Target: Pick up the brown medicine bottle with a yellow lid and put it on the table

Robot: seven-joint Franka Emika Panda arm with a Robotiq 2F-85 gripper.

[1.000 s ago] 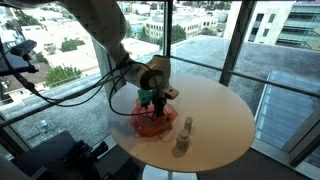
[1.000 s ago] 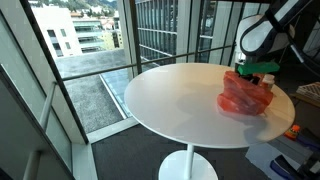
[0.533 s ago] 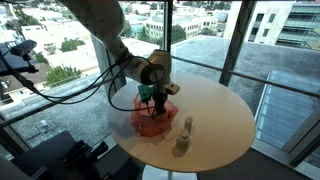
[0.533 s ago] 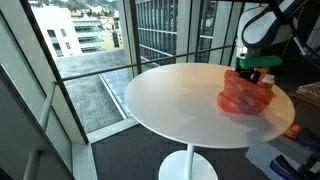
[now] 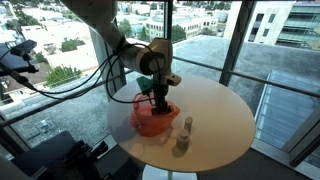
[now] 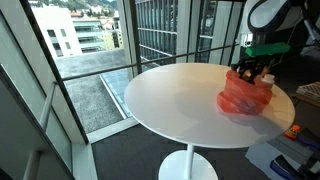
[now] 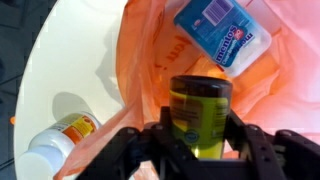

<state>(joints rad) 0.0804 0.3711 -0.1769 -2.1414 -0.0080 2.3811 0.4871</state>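
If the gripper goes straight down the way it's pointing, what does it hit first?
The gripper holds the brown bottle; going straight down, that bottle would likely press into the orange bag first, though the gap between them is unclear.

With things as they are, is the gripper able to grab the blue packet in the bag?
Probably not: the gripper looks shut on the brown bottle, though the blue packet lies uncovered in the orange bag.

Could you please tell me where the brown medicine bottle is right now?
In the wrist view the brown medicine bottle is centre frame, held in the gripper over the orange bag, right of a white bottle on the table.
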